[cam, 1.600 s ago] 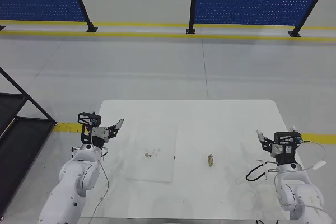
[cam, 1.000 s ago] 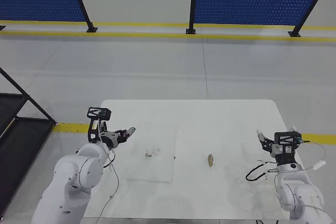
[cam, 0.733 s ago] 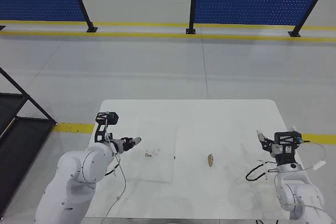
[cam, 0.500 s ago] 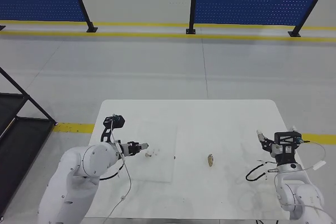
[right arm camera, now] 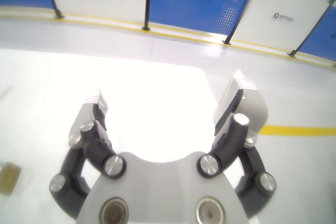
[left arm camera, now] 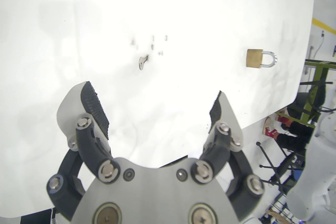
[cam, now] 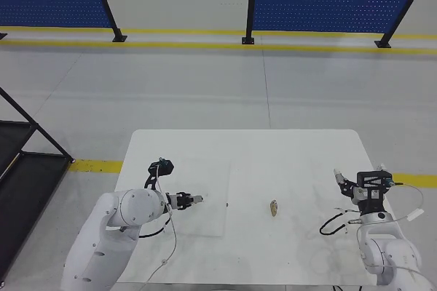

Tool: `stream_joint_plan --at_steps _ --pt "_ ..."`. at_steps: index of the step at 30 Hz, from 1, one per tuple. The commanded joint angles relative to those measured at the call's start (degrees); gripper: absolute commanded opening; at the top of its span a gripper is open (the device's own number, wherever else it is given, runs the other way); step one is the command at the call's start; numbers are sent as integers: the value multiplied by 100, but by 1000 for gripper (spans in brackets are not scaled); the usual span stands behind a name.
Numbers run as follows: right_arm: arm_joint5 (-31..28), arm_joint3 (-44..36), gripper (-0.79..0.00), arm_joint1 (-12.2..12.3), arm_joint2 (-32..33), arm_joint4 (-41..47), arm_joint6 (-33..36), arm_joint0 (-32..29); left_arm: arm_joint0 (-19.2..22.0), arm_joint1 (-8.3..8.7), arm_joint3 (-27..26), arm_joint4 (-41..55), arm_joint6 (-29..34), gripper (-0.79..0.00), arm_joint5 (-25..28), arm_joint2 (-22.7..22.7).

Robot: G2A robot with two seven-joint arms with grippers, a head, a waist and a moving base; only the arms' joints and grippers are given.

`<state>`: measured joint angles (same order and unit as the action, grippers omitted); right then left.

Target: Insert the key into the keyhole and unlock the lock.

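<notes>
A small silver key (left arm camera: pixel 143 62) lies flat on the white table (cam: pixel 291 156), with a few small dark marks close beside it. My left gripper (left arm camera: pixel 155 101) hangs open just above the table left of centre, its tips (cam: pixel 197 198) over the key's spot, nothing between the pads. The brass padlock (cam: pixel 274 208) with a silver shackle lies on its side right of centre, also seen from the left wrist (left arm camera: pixel 260 58). My right gripper (right arm camera: pixel 170 101) stands open and empty near the table's right edge, with the padlock (right arm camera: pixel 9 177) off to its side.
A thin pale sheet (cam: pixel 204 225) lies flat on the table's left half under the key. A black cable (cam: pixel 333 222) loops near the right arm. A black rack (cam: pixel 11 174) stands on the floor left of the table.
My left arm has swung from the table's left edge towards the centre, bringing its open gripper over the key. The right arm, key and padlock have stayed put.
</notes>
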<state>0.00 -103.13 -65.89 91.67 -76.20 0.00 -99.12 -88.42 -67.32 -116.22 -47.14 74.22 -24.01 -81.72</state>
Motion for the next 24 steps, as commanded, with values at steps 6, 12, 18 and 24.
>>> stream_joint_plan --at_steps 6,12,18,24 --pt "0 0 0 0 0 0 0 0 33 22 237 16 -63 -434 169 96" --pt "0 0 0 0 0 0 0 0 63 59 398 -181 -25 -477 373 173" --pt "0 0 0 0 0 0 0 0 92 74 552 -217 -126 -496 474 247" --pt "0 0 0 0 0 0 0 0 174 82 722 -235 -197 -511 559 356"
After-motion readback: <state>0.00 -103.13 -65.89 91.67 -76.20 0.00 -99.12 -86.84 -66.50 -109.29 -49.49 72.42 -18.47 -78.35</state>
